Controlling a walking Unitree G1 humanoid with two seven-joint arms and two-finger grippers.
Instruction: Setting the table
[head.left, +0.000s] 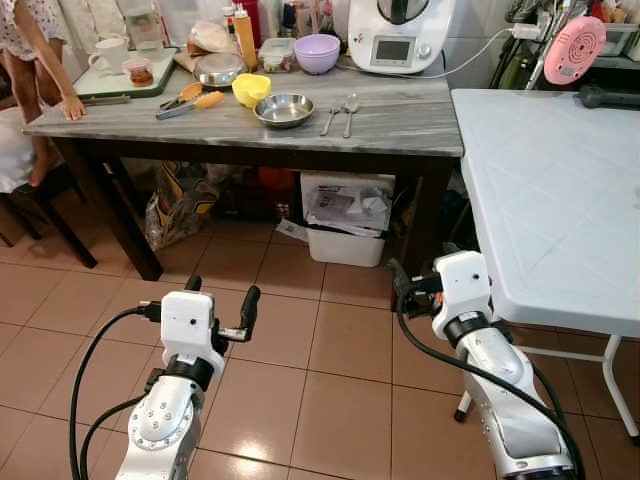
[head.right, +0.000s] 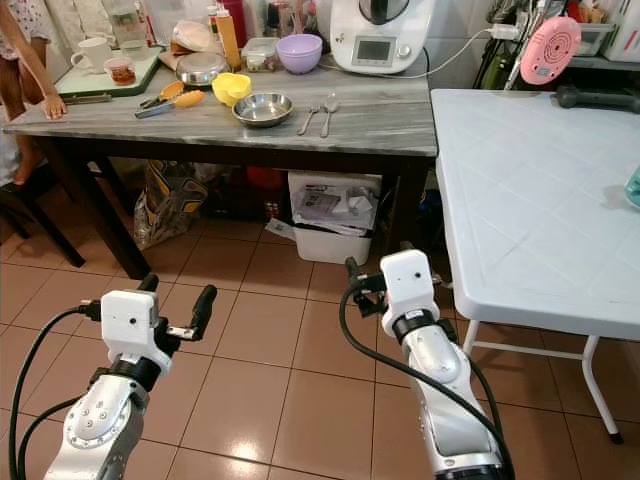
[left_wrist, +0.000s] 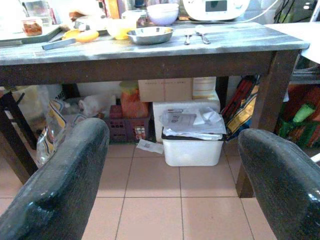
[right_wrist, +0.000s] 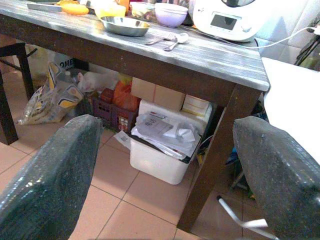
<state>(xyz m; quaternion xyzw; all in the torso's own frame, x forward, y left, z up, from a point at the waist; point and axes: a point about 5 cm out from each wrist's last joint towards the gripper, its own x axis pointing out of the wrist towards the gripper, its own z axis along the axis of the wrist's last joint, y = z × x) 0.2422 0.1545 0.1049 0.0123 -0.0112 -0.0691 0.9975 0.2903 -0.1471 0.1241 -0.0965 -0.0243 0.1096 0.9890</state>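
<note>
Steel bowl (head.left: 284, 109) sits near the centre of the grey-streaked wooden table (head.left: 400, 130), upper middle of the frame, with a fork and a spoon just beside it on the right. Yellow bowl (head.left: 250, 88) close behind the steel bowl on its left; purple bowl (head.left: 317, 52) further back, next to a white kitchen machine (head.left: 400, 35). Green tray (head.left: 110, 85) with a white mug (head.left: 110, 54) at the table's upper-left end; a person's hand (head.left: 72, 107) rests on the tabletop there.

White folding table (head.left: 540, 200) fills the right side, touching the wooden table's corner. Under the wooden table: white bin (head.left: 345, 225) with papers, bags, boxes. Floor of tan tiles (head.left: 300, 350).

Left gripper (left_wrist: 175, 175) and right gripper (right_wrist: 165, 175) both held up at about table-top height, fingers spread apart, nothing between them.
</note>
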